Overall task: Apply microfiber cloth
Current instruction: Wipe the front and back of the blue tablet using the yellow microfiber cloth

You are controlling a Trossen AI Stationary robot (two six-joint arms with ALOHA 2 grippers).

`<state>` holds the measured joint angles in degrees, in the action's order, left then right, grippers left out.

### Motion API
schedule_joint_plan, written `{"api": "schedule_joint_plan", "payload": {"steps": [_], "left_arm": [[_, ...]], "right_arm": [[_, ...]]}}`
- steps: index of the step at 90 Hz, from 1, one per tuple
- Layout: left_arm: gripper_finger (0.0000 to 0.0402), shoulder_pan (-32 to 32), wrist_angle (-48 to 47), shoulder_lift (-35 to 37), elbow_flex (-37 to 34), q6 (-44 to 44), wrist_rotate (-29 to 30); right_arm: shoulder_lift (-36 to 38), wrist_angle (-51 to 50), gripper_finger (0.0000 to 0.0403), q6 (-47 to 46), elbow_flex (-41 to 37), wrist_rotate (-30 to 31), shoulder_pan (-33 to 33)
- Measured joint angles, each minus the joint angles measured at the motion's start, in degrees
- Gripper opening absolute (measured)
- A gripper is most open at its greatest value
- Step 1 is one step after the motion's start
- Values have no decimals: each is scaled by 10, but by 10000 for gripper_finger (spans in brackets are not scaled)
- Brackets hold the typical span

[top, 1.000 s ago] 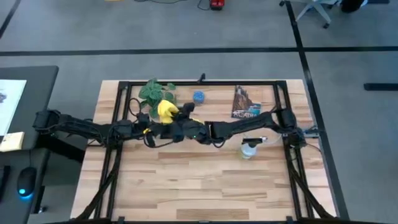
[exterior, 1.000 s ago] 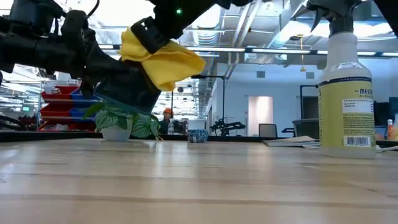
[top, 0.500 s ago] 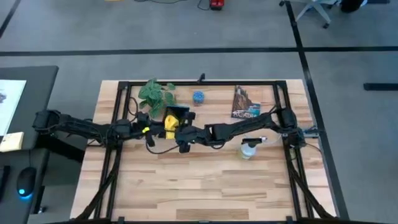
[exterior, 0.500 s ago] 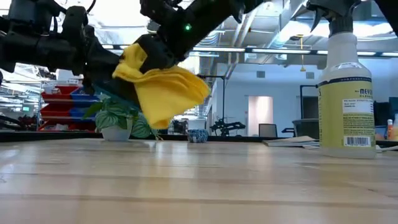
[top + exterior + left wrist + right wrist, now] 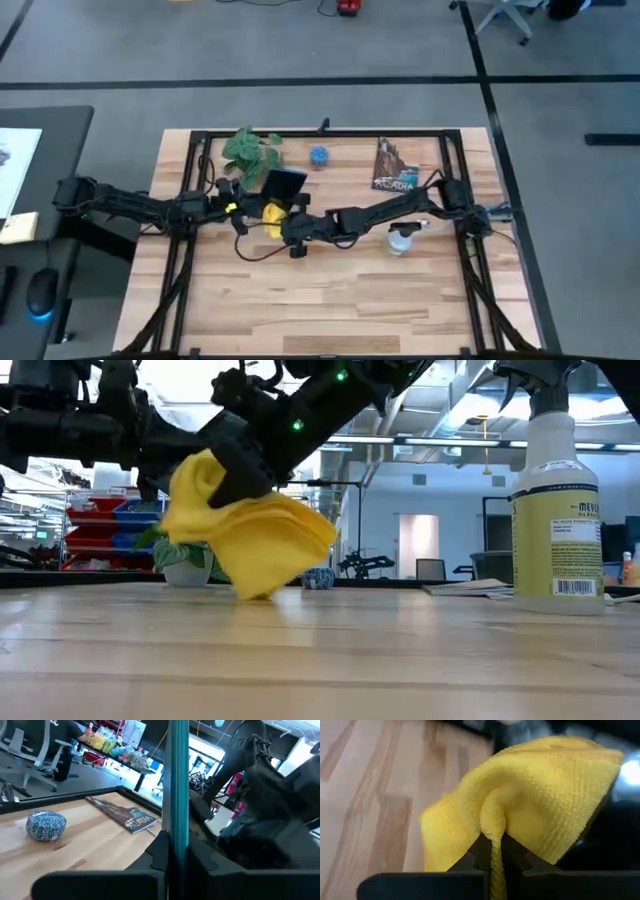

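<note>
Tool [image 5: 235, 465] holds microfiber cloth [image 5: 255, 540] touching table [image 5: 320, 660].

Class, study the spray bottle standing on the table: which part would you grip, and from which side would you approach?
Grip the spray bottle around its straight upright body, coming in level from its open side. It stands upright, and the trigger head on top is irregular, so a pincer closes more surely on the smooth labelled wall below it.

Probably a robotics lab: open hall with parts bins [image 5: 95, 520], office chairs [image 5: 505, 15], exposed ceiling ducts [image 5: 400, 405].

Cloth [image 5: 272, 213] mid-table btwn arms; plant [image 5: 247, 148], bowl [image 5: 319, 155], book [image 5: 395, 166] behind; bottle [image 5: 401, 240] right.
</note>
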<state>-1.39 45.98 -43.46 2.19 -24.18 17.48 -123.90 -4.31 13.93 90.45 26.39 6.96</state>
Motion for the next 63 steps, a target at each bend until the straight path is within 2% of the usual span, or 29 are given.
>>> {"api": "schedule_joint_plan", "payload": {"steps": [29,52,63], "left_arm": [[11,-1,4,1,2,-1,-1],[11,-1,0,1,1,3,6],[11,-1,-5,1,1,5,8]], "right_arm": [[11,-149,1,-10,-2,16,19],[82,-259,1,-33,-1,142,16],[120,-260,1,-49,-1,172,14]]}}
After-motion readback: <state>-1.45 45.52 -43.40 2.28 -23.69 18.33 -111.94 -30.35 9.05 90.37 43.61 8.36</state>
